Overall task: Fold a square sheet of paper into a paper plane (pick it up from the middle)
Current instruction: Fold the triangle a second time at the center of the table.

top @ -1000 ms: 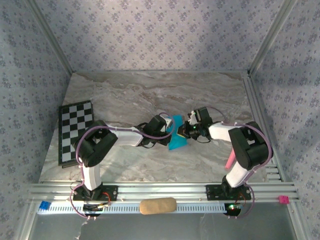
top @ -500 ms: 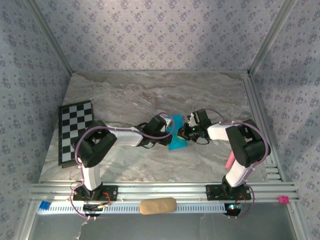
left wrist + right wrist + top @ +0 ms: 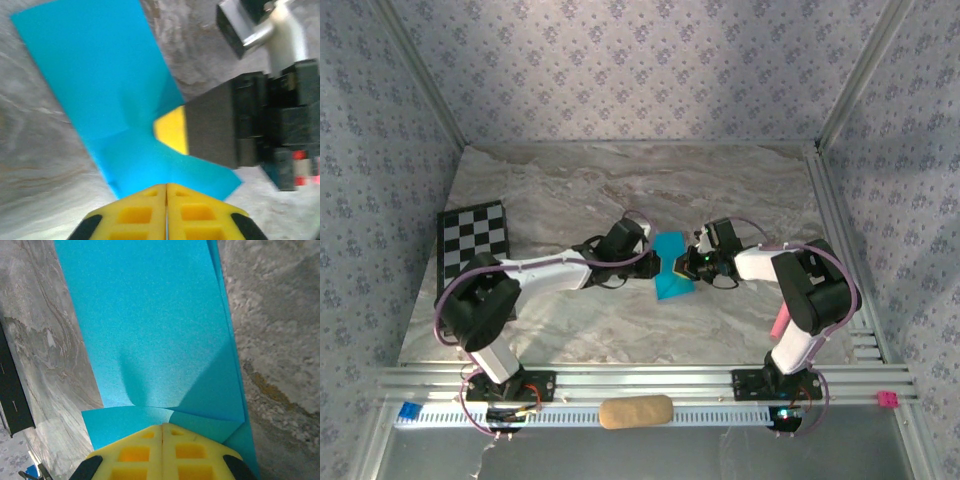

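Only the right gripper (image 3: 689, 263) touches the turquoise paper.

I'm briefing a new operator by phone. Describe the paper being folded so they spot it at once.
Look to the middle of the marble table. There lies the turquoise paper, partly folded. Nothing else on the marble is blue; the checkered board at the left is black and white.

The sheet of paper (image 3: 672, 268) is bright turquoise-blue and creased, folded into a strip of about even width. It lies about mid-table, slightly toward the right edge, its length running far-to-near.
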